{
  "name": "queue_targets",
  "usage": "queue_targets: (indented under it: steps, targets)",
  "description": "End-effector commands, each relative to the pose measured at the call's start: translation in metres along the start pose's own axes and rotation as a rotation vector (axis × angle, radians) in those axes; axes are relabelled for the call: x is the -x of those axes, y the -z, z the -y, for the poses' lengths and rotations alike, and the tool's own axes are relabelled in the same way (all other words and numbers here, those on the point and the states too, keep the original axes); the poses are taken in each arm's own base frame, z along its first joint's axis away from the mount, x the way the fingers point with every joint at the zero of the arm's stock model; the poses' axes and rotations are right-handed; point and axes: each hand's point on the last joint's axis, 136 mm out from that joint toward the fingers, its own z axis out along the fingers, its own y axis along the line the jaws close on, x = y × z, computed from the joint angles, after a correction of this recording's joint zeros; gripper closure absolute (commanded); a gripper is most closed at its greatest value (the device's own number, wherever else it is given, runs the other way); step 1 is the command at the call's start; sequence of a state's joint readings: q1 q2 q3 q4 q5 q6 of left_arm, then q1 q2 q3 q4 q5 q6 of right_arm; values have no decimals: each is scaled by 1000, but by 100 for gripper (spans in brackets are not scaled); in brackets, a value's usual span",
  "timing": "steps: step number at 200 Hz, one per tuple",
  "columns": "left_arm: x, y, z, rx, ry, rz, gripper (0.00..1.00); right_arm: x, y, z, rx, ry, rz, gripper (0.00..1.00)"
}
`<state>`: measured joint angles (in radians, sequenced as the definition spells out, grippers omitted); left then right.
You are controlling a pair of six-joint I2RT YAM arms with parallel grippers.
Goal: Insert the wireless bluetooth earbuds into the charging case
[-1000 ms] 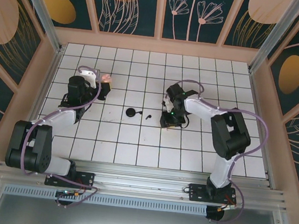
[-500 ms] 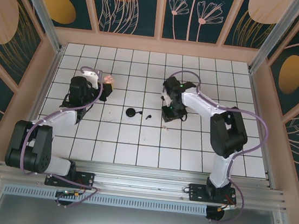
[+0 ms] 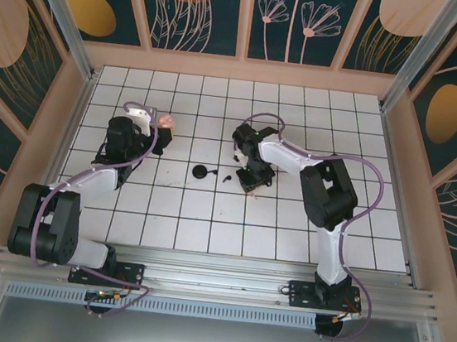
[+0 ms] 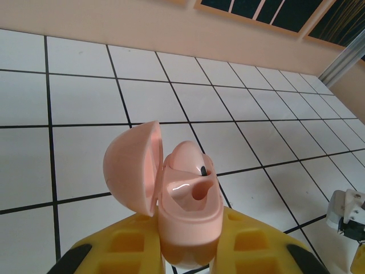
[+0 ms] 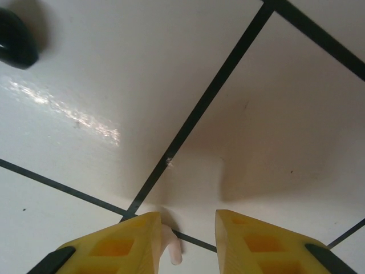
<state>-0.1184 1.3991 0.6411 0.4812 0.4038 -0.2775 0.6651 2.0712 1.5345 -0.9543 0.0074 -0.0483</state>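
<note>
I've got the right pincer (image 5: 188,220) apart with the pale earbud (image 5: 170,246) lying on the table beyond the fingers, left pincer (image 4: 185,251) clamped on the open charging case (image 4: 187,197).

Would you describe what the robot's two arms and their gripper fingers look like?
The left arm and right arm look alike: white links between bulky black joints, with a lilac cable looped along each. Their fingers are yellow moulded plastic with rectangular recesses and black patches near the base.
</note>
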Motion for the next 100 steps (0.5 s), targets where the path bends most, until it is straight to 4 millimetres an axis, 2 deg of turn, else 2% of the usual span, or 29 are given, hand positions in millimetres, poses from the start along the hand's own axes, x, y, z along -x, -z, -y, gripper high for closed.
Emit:
queue_targets:
  steps: [1,54,100]
  targets:
    - [6,0,4,-6,-27,12,95,-10,0,-4,-15,41,-44,68]
    - [5,1,4,-6,-25,11,95,-13,-5,-6,-14,47,-51,68]
    - [7,1,3,-4,-27,13,95,-8,15,-9,-12,78,-3,67]
